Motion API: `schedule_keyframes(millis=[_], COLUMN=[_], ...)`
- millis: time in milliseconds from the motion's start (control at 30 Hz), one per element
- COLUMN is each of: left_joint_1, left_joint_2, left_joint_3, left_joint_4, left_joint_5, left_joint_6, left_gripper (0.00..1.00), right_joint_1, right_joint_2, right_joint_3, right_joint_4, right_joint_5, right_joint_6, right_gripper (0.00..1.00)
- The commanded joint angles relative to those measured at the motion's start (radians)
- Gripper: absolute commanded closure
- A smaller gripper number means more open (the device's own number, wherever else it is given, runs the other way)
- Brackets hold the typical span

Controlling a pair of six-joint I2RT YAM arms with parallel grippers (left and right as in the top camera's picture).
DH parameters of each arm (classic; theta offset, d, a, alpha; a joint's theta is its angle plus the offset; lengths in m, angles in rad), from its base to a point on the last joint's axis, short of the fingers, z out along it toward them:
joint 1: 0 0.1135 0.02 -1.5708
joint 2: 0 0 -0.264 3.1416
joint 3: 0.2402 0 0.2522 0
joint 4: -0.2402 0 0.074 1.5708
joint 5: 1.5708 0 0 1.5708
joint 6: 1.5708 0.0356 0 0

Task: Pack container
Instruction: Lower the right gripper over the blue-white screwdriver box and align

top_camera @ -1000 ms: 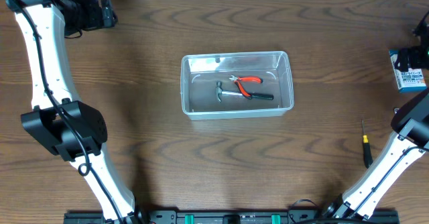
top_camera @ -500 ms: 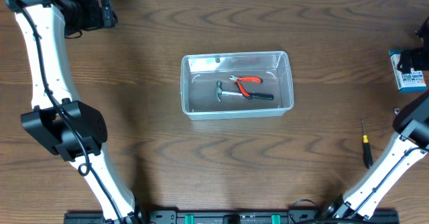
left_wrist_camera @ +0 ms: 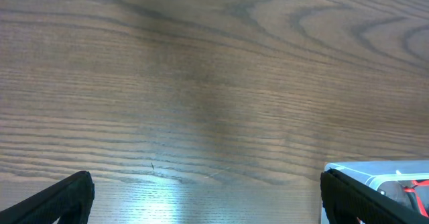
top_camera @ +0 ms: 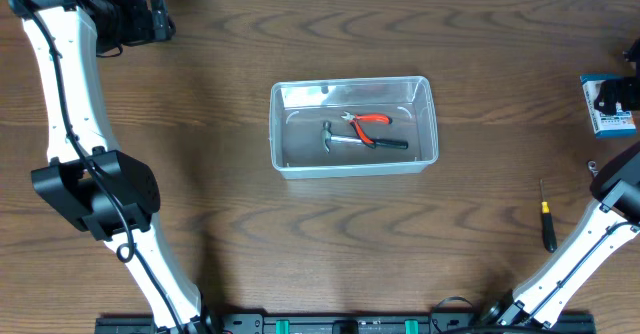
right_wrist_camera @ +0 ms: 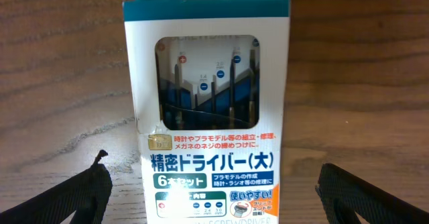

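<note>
The left tool point(left_wrist_camera: 206, 178) hangs over the far left corner of the surface point(top_camera: 200, 224), its fingers spread wide with nothing between them, just as 1 second ago. The container point(top_camera: 300, 146) sits mid-surface, unmoved, already holding a hammer point(top_camera: 350, 140) and red-handled pliers point(top_camera: 372, 120). The only change is at the right edge. The right arm point(top_camera: 600, 234) has drifted slightly outward, while the right tool point(right_wrist_camera: 211, 165) stays over the blue-and-white screwdriver box point(right_wrist_camera: 208, 83), fingers wide apart and straddling it without touching. It appears to be lining up a grasp, making this box the likely next item. 1 loose screwdriver point(top_camera: 546, 224) lies nearer the robot.
</note>
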Motion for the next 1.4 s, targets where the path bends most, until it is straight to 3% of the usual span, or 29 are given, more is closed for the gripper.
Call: schedule_keyframes(millis=[0, 1367], left_joint_1=[0.004, 0.004], left_joint_2=[-0.004, -0.004], left_joint_3=[0.017, 0.017], left_joint_4=[-0.003, -0.003], left_joint_5=[0.009, 0.009], left_joint_6=[-0.001, -0.001], left_gripper=[0.02, 0.02], right_joint_1=[-0.002, 0.002], right_joint_2=[0.001, 0.066], right_joint_3=[-0.013, -0.031], right_joint_4=[-0.002, -0.008], right_joint_5=[-0.017, 0.05], right_joint_6=[-0.034, -0.037], right_gripper=[0.01, 0.01])
